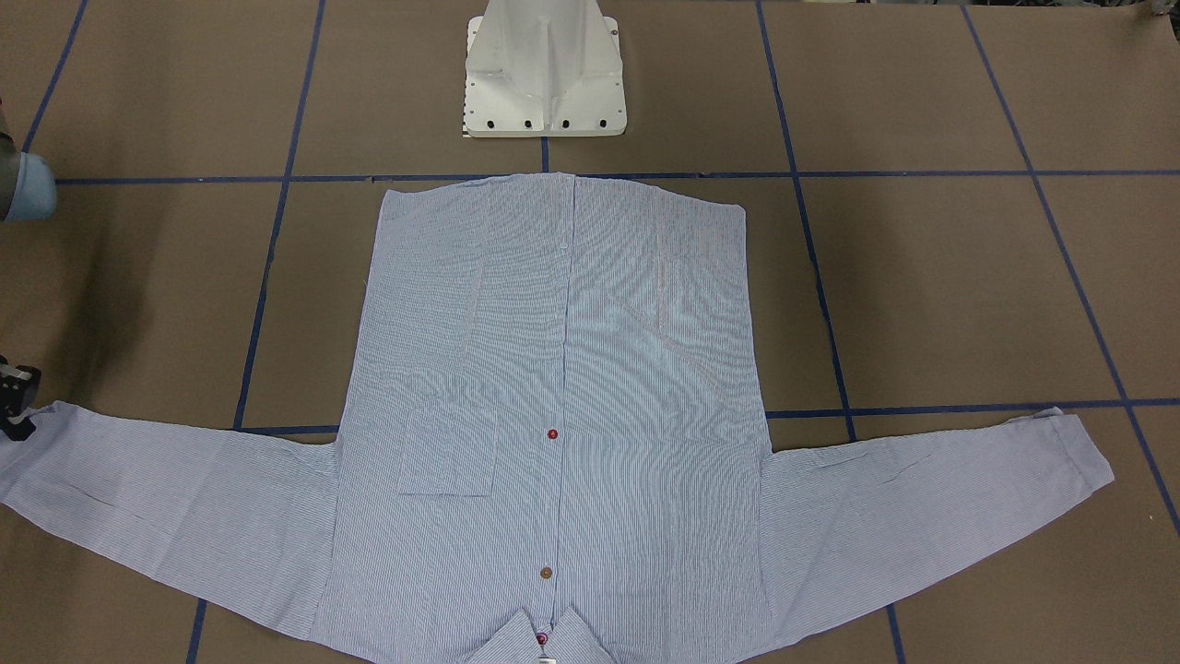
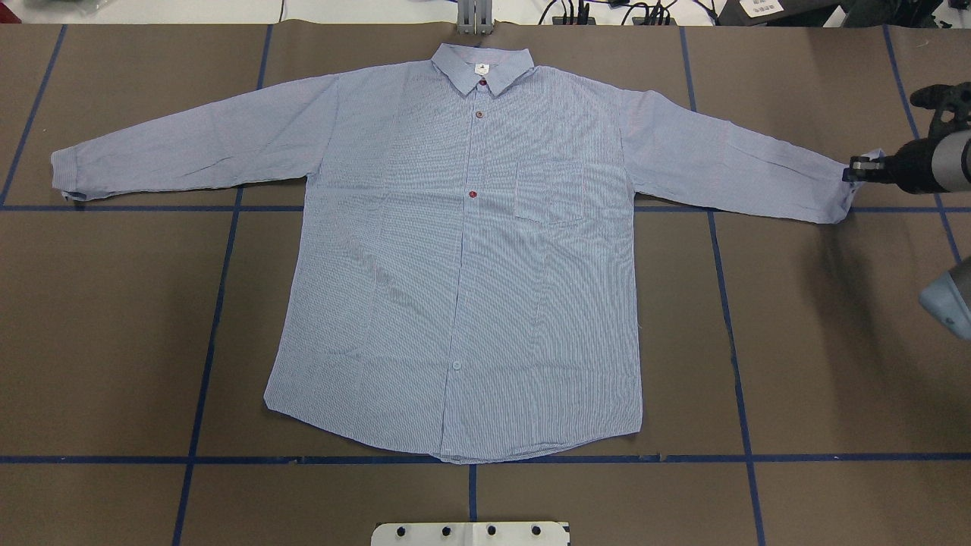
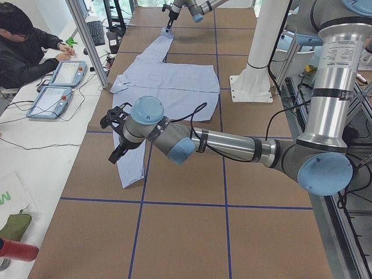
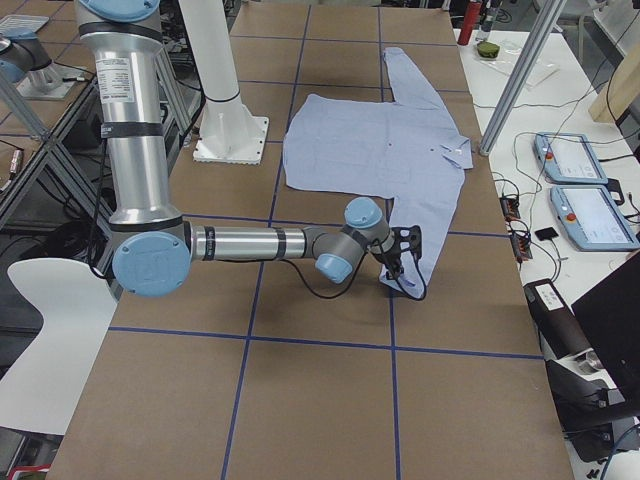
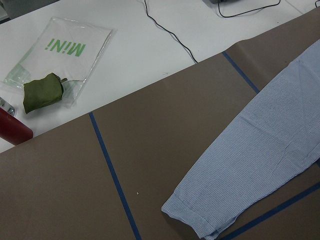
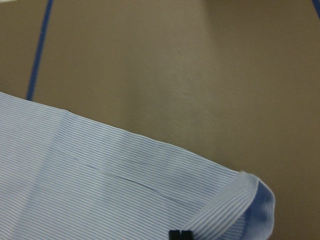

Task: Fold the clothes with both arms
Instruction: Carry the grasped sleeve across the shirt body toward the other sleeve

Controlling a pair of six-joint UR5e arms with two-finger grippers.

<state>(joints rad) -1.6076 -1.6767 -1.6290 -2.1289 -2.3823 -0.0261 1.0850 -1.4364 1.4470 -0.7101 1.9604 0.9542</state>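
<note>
At the far right edge of the overhead view, the black two-finger right gripper (image 2: 856, 171) meets the sleeve end of the light blue-and-white striped cotton button-up shirt (image 2: 470, 250).

Risk one: the hold takes only the outermost hem. The right wrist view shows the black fingertips (image 6: 180, 234) drawn close together at the lower frame edge, pinching a thin margin of the gripped cuff (image 6: 240, 200), whose corner curls upward. In my judgement a lift from so shallow a bite could let the cloth slip free, or drag the sleeve and skew the flat body.

Risk two: the black two-finger left gripper (image 3: 116, 135) is raised clear of the cloth over the brown paper-covered table (image 2: 834, 341). A one-sided pull would go unopposed and could wrinkle the front panel.

Position: the shirt lies flat, front up and buttoned, at centre frame overhead. Its collar is at the top edge, its hem toward the bottom, and both sleeves are spread wide. The right gripper is touching it, clamped on the cuff tip. The left gripper is near the opposite cuff (image 5: 192, 216) but apart from it; that cuff sits at lower centre in the left wrist view. Whether the left gripper's fingers are parted or closed cannot be told, as only a side view shows them.
</note>
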